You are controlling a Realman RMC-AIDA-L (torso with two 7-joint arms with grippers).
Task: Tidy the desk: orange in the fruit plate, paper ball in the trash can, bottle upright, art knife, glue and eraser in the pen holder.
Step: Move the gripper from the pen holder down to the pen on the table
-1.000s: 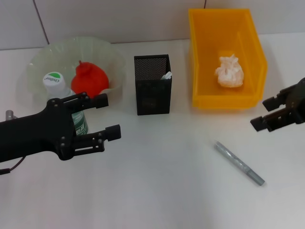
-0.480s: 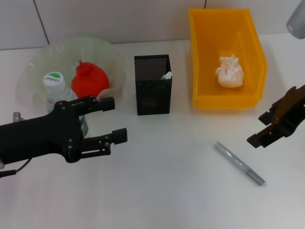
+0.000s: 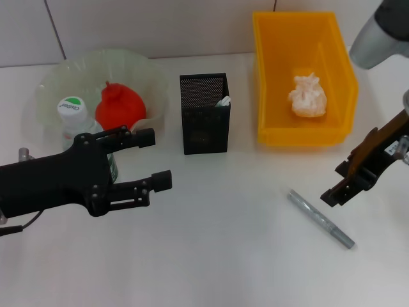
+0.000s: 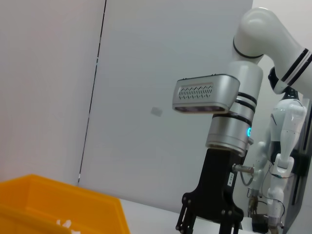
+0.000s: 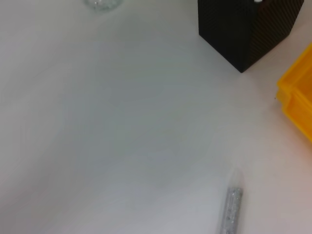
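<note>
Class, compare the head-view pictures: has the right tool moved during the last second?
Yes. The right tool has dropped from beside the yellow bin toward the silver knife on the table.

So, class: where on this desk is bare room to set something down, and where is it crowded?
Free: the near desk between the left gripper and the silver art knife; also the gap between pen holder and yellow bin. Crowded: the fruit plate corner, with orange and bottle.

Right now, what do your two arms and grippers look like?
Left gripper: matte black, two slim prongs on a bulky black body, thin cable trailing. Right gripper: black fingers on a black mount with a small white label, under silver-and-white arm segments with black bands.
</note>
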